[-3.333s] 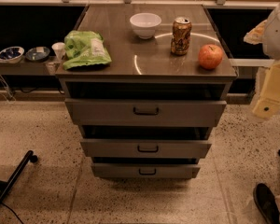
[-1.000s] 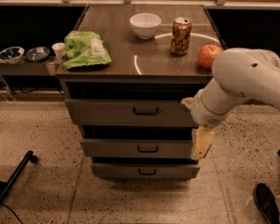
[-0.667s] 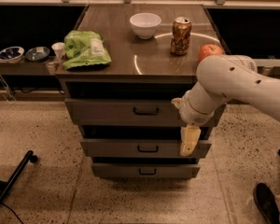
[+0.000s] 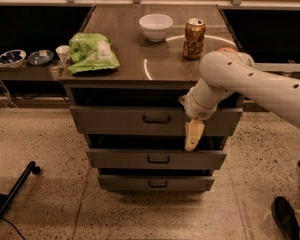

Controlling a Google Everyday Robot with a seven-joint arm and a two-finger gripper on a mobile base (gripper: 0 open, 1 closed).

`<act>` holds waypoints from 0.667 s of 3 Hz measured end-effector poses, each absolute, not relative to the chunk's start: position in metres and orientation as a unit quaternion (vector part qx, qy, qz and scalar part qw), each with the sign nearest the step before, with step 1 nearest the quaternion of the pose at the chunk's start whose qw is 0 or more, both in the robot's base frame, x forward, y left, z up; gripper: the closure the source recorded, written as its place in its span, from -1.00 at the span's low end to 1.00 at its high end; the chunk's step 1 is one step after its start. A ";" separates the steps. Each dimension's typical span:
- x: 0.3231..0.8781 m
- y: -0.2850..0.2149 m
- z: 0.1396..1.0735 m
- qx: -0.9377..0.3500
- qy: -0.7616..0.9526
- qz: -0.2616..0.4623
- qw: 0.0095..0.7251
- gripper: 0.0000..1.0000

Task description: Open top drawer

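Note:
The top drawer (image 4: pixel 115 120) is the widest grey front, just under the cabinet top, and looks pushed in. Its dark bar handle (image 4: pixel 156 119) sits at the centre. My gripper (image 4: pixel 193 134) hangs pointing down in front of the drawer's lower right part, to the right of the handle and a little lower. My white arm (image 4: pixel 250 86) reaches in from the right and leaves the drawer's right end in view. The mid-sized drawer (image 4: pixel 115 159) and the smallest drawer (image 4: pixel 125 183) lie below.
On the cabinet top (image 4: pixel 135 64) are a green bag (image 4: pixel 91 52), a white bowl (image 4: pixel 156 26) and a can (image 4: pixel 194 32). Small bowls (image 4: pixel 12 57) and a cup (image 4: pixel 63 54) sit on a low shelf at left. A black leg (image 4: pixel 12 196) crosses the floor at lower left.
My arm has swung in from the right and moved left across the cabinet front. The gripper now hangs nearer the top drawer's handle and a little higher. The drawers have not moved.

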State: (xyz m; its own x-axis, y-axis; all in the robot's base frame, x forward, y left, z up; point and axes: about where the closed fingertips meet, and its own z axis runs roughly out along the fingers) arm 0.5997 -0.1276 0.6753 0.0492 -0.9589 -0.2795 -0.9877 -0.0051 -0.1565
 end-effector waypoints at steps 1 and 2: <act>0.627 -0.132 0.667 -0.700 0.698 0.046 0.145 -0.93; 0.629 -0.133 0.657 -0.703 0.699 0.044 0.128 -0.82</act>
State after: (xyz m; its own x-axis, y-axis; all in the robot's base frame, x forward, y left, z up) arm 0.6289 -0.1329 0.6573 0.0201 -0.9705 -0.2403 -0.9930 0.0087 -0.1180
